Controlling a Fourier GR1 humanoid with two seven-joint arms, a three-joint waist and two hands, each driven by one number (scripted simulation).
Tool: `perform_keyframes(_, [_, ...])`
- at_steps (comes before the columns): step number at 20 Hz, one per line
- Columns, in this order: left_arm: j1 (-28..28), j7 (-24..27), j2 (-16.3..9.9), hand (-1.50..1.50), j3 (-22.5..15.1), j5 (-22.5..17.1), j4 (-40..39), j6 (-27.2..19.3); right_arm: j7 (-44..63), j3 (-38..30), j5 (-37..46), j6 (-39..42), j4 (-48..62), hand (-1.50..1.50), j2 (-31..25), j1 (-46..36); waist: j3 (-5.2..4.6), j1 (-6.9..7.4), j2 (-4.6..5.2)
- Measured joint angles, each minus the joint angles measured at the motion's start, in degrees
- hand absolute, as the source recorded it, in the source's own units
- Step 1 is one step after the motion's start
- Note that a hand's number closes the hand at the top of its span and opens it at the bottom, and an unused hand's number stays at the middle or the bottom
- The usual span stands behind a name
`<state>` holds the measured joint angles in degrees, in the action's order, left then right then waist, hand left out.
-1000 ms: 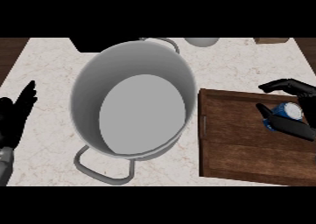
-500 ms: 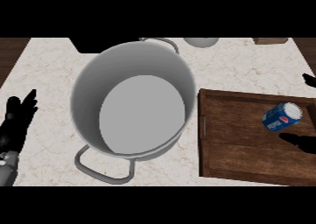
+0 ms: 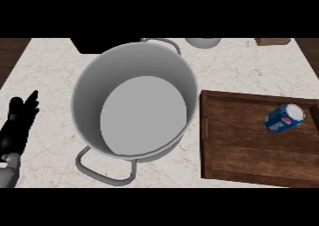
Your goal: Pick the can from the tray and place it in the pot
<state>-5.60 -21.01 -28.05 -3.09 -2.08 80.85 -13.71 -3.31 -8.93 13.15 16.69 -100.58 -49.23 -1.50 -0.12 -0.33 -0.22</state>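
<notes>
A blue can (image 3: 284, 118) stands upright in the wooden tray (image 3: 246, 165) at the right, near the tray's far right corner. Nothing touches it. A large grey pot (image 3: 137, 101) with two loop handles stands in the middle of the counter, with nothing inside. My left hand (image 3: 15, 126) rests open at the left edge, fingers pointing up, well apart from the pot. My right hand does not show in the head view.
A pale round dish (image 3: 203, 42) sits at the back behind the pot. A dark block (image 3: 90, 44) and a small brown item (image 3: 272, 41) lie along the far edge. Marble counter surrounds the pot.
My right hand has let go of the can and drawn back out of view to the right. The can stays standing in the tray. The left hand dropped slightly lower.
</notes>
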Motion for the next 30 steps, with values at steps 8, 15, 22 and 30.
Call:
perform_keyframes(8, [0.16, 0.89, 0.48, 0.0, 1.04, 0.5, -0.79, 0.89, 14.12, 4.39, -2.24, 15.35, -4.77, -1.5, -6.0, -2.62, 0.02, 0.44, 0.17])
perform_keyframes(15, [0.73, 0.75, 2.24, 0.0, 1.97, 2.05, 0.12, 1.9, 17.9, 6.87, 3.35, 18.62, -1.48, -1.5, -2.08, -5.3, 0.1, 0.58, 0.24])
perform_keyframes(22, [1.17, 0.23, 4.52, 0.0, 3.14, 4.58, 0.71, 2.66, 14.87, 6.97, 10.51, 19.44, 3.73, -1.5, 2.56, -6.37, 0.12, 0.48, 0.23])
perform_keyframes(30, [0.21, -1.19, 5.98, 0.0, 4.94, 6.65, 1.36, 4.13, 11.4, 8.91, 18.96, 17.18, 8.96, -1.5, 8.49, -8.09, 0.14, 0.48, 0.23])
